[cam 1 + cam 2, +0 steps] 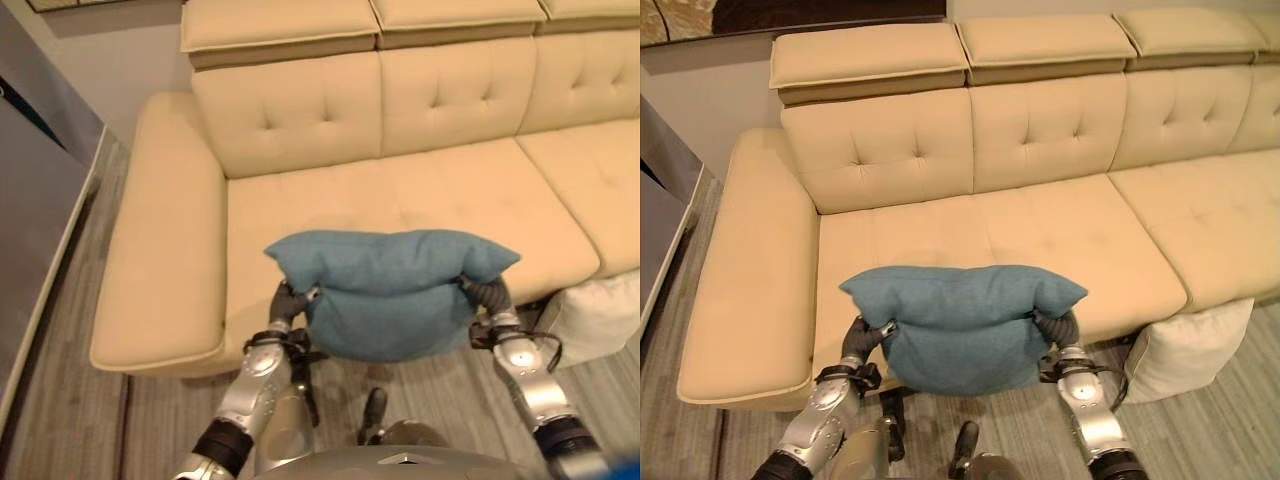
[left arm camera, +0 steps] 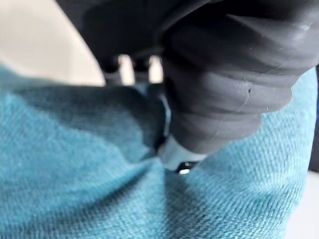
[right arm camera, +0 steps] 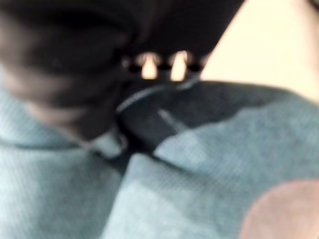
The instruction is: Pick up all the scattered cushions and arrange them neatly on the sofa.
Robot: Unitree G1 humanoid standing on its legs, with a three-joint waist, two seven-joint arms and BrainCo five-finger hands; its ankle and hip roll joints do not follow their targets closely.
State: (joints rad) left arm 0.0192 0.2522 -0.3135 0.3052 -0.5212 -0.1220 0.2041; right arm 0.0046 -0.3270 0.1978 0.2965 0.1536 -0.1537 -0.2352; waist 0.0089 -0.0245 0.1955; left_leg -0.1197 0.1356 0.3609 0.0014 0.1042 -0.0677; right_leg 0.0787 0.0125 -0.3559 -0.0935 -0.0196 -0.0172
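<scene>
At the lower centre of the frame I am holding the blue cushion up between both hands, just in front of the sofa's seat edge. The left hand is pinching the cushion's left end and the right hand its right end; in each wrist view the fingers are curling into the fabric and bunching it, so both are closed on the cloth. The cushion is sagging in the middle and hanging clear of the seat.

I judge this to be the carry step, with the placing not yet done. Next I am expecting to reach forward over the seat, lower the cushion against the tufted backrest and only then loosen both hands together, so it is not tipping off the front edge.

A white cushion is leaning on the floor against the sofa's front, at the right of the frame, so it is waiting its turn. The sofa is cream, smooth and broad; the floor is grey wood planks. A grey wall is running along the left.
</scene>
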